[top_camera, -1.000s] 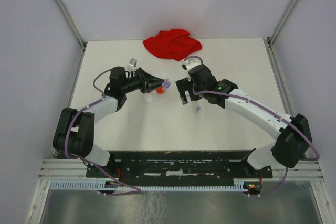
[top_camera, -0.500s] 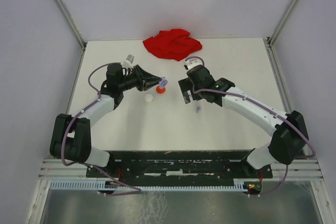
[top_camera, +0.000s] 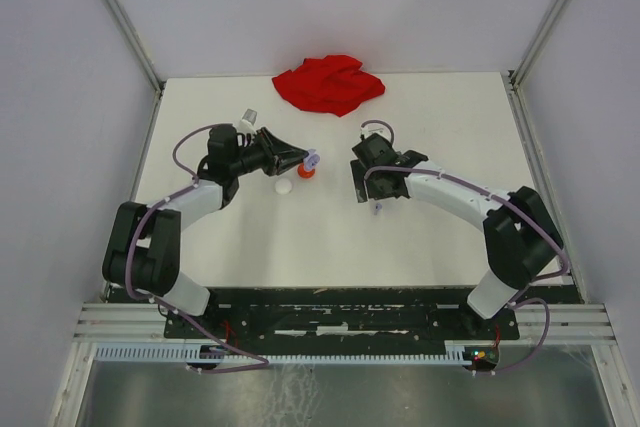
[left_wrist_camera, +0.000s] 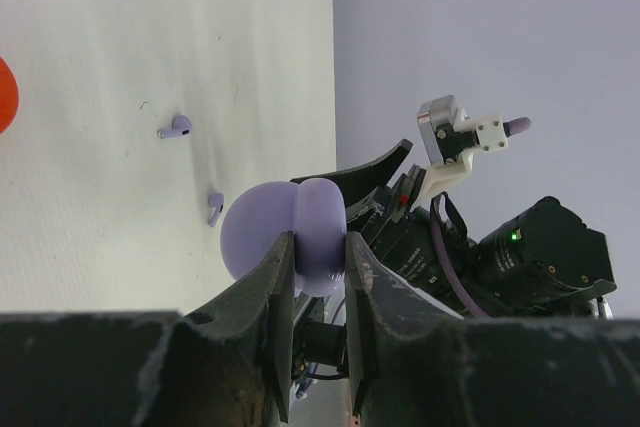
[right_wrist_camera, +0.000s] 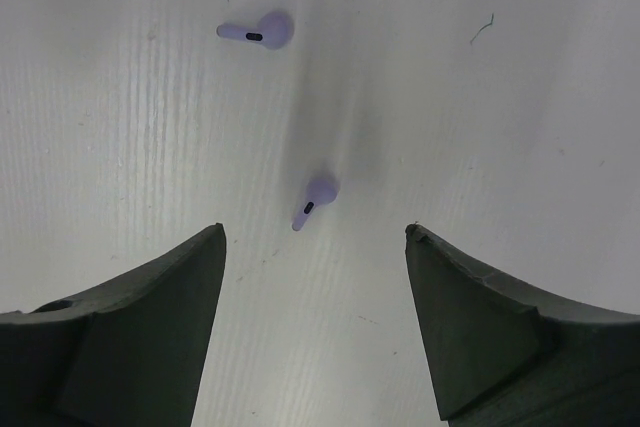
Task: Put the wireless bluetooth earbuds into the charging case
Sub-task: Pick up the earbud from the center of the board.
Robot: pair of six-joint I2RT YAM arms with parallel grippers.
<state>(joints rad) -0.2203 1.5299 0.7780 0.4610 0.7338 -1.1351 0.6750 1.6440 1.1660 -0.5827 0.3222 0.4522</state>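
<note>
My left gripper (top_camera: 303,159) is shut on the lavender charging case (left_wrist_camera: 262,237), which it holds above the table with its two round halves apart (top_camera: 314,158). Two lavender earbuds lie on the white table. In the right wrist view, one earbud (right_wrist_camera: 315,199) lies just ahead of the gap between my open right gripper's (right_wrist_camera: 315,237) fingers, and the other earbud (right_wrist_camera: 258,31) lies farther off. Both earbuds (left_wrist_camera: 176,127) (left_wrist_camera: 213,207) also show in the left wrist view. From above, my right gripper (top_camera: 367,197) points down beside an earbud (top_camera: 377,208).
A red round disc (top_camera: 307,172) and a white round disc (top_camera: 284,187) lie under and near the left gripper. A crumpled red cloth (top_camera: 328,82) sits at the table's back edge. The right arm (left_wrist_camera: 500,247) is close to the held case.
My right arm has pulled in and come down toward the earbud, with its jaws a little narrower. My left gripper has shifted slightly back with the case.
</note>
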